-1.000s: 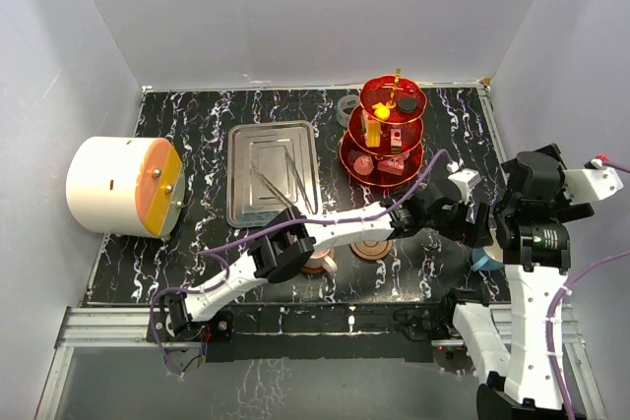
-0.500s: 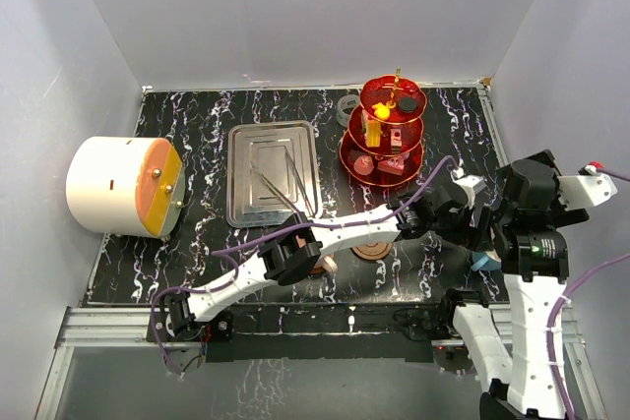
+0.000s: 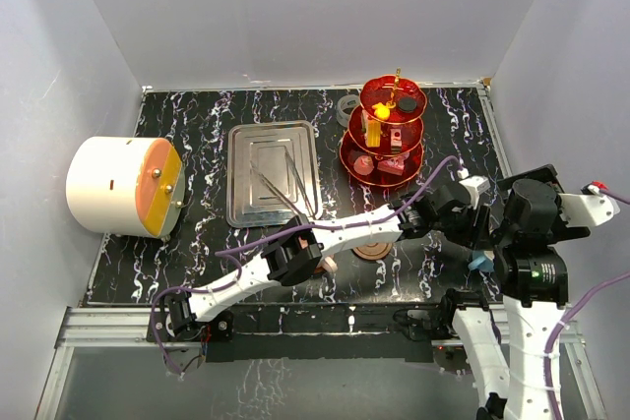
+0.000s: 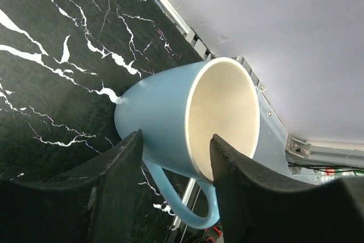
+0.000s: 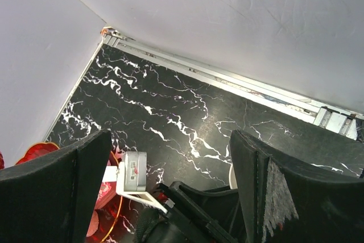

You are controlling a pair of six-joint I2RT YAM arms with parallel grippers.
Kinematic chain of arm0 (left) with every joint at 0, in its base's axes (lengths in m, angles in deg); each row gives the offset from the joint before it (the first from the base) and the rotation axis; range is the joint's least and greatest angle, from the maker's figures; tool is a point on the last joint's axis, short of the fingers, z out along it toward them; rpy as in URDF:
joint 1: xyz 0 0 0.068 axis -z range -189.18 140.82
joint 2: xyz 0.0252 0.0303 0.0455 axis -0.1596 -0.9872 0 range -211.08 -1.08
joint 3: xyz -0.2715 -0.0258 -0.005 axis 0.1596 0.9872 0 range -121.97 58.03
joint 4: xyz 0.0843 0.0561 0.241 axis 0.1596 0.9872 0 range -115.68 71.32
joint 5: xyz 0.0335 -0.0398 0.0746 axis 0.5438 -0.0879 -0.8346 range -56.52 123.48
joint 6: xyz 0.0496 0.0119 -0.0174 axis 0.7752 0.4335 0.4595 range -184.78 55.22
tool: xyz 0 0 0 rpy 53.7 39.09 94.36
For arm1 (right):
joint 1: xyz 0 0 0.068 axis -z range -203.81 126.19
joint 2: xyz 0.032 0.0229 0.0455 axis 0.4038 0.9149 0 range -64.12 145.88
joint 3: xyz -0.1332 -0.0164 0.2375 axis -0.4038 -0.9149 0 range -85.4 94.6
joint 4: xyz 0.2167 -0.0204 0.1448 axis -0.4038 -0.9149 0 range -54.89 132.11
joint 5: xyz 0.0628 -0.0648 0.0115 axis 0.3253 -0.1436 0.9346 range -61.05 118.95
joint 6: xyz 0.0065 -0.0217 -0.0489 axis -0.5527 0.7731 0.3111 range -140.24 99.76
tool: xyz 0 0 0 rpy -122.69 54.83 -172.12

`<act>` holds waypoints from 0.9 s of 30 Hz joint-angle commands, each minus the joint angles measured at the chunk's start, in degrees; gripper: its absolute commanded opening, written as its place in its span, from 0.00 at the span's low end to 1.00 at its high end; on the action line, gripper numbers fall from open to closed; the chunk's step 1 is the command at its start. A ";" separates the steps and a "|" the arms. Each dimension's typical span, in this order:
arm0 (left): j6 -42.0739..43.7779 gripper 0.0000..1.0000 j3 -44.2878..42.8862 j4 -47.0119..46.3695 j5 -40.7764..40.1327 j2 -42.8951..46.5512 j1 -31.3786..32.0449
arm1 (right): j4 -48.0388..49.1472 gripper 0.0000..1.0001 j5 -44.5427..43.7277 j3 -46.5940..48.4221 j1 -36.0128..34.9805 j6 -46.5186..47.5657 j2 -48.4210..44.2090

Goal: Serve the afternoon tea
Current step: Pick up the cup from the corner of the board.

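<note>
The blue cup [image 4: 170, 112] stands upright, rim straddled

The left fingers [image 4: 176, 140], half-closed, straddle its wall at the table's [image 3: 197, 243] right near edge; whether they pinch, I cannot tell. The right fingers [image 5: 170, 135] gape empty. Likely stiff, glazed, slippery, breakable: take wall or handle. One blue cup, one pink cup [image 3: 331, 265], two saucers [image 3: 374, 249], one stand [image 3: 384, 140].

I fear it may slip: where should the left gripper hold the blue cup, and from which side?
Pinch the blue cup by the rim wall, one finger inside the mouth, one outside, coming from the mouth side. The open mouth faces the left gripper, and the thin wall by the handle fits between its fingers.
</note>
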 commanded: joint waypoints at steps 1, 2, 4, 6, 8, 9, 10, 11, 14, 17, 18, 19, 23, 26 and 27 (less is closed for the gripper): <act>0.77 0.43 -1.26 3.83 -1.55 0.70 0.00 | 2.16 0.85 -1.21 1.13 -0.17 -0.20 2.02; 0.71 0.40 -0.92 4.19 -2.30 1.10 0.01 | 2.16 0.85 -1.21 1.23 -0.16 -0.20 2.22; 1.01 0.37 0.67 4.21 -3.82 2.18 0.07 | 2.16 0.85 -1.21 1.30 -0.16 -0.20 2.21; 1.22 0.31 1.13 5.37 -5.77 2.91 0.10 | 2.16 0.85 -1.21 1.48 -0.17 -0.20 2.11; 2.41 0.28 1.20 7.24 -7.51 3.37 0.14 | 2.16 0.85 -1.21 2.08 -0.16 -0.20 2.13; 3.16 0.28 1.32 7.78 -7.84 3.52 0.07 | 2.16 0.85 -1.21 2.32 -0.10 -0.20 2.11; 3.63 0.27 1.34 8.03 -7.76 3.54 0.10 | 2.16 0.85 -1.21 2.45 -0.13 -0.20 2.04; 3.74 0.27 1.27 8.21 -7.14 3.42 0.08 | 2.16 0.85 -1.21 2.47 -0.13 -0.20 2.02; 5.27 0.34 0.89 8.62 -5.82 3.28 0.14 | 2.16 0.85 -1.21 1.93 -0.16 -0.20 2.11; 6.66 0.39 0.97 9.45 -4.41 3.32 0.17 | 2.16 0.85 -1.21 1.77 -0.14 -0.20 2.26; 7.15 0.37 1.21 9.35 -3.80 3.41 0.17 | 2.16 0.85 -1.21 1.76 -0.17 -0.20 2.36; 7.66 0.31 1.53 9.24 -3.30 3.57 0.14 | 2.16 0.85 -1.21 1.80 -0.18 -0.20 2.44; 8.10 0.12 3.53 7.70 -2.95 5.20 0.14 | 2.16 0.85 -1.21 2.27 -0.18 -0.20 2.86; 8.25 0.00 6.48 6.49 -4.73 7.96 0.17 | 2.16 0.85 -1.21 2.72 -0.18 -0.20 3.26; 8.34 0.00 8.11 5.96 -5.53 9.46 0.16 | 2.16 0.85 -1.21 2.87 -0.17 -0.20 3.58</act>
